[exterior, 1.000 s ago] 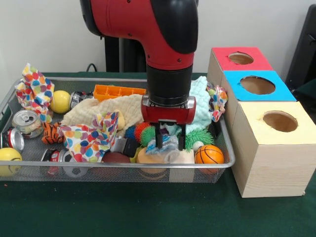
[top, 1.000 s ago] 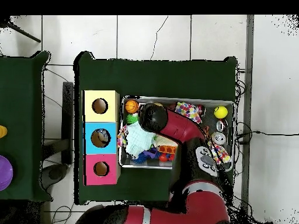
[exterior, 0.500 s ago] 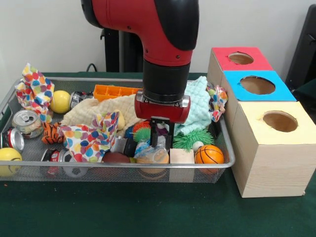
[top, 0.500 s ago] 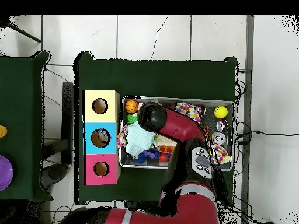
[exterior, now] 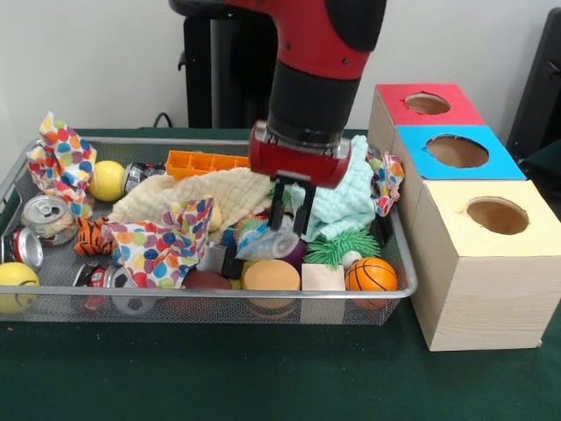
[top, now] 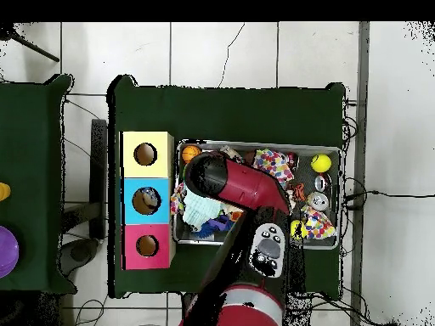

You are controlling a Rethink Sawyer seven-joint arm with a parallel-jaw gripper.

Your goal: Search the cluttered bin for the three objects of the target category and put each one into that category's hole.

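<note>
My gripper (exterior: 292, 219) hangs low over the silver wire-mesh bin (exterior: 219, 298), its two black fingers (exterior: 277, 209) closed on a crumpled clear plastic bottle with a blue label (exterior: 270, 241). The bottle dangles just under the fingertips, and I cannot tell whether it is clear of the clutter below or touching it.

Directly beneath me sits a round orange-tan disc (exterior: 271, 274), and beside that a pale wooden block (exterior: 323, 277). Off to the right-hand side in the front view are a green spiky rubber ball (exterior: 353, 246) and a small orange basketball (exterior: 371, 274). Behind my wrist lie a mint-green knitted cloth (exterior: 351, 197) and a cream muslin cloth (exterior: 188, 197).

I judge this to be the lift-out step: the pick looks made and the carry has not begun. The three wooden boxes stand outside the bin beyond the basketball: the yellow-topped box (exterior: 491, 250) nearest the camera, then the blue-topped box (exterior: 456, 151), then the red-topped box (exterior: 427, 103). Which hole suits a bottle I cannot say from here (the blue one seems to hold something already, seen from overhead).

Next I should rise enough for the dangling plastic to pass the bin's rim, then travel over the chosen hole before letting go, since a crushed bottle could snag or slip.
</note>
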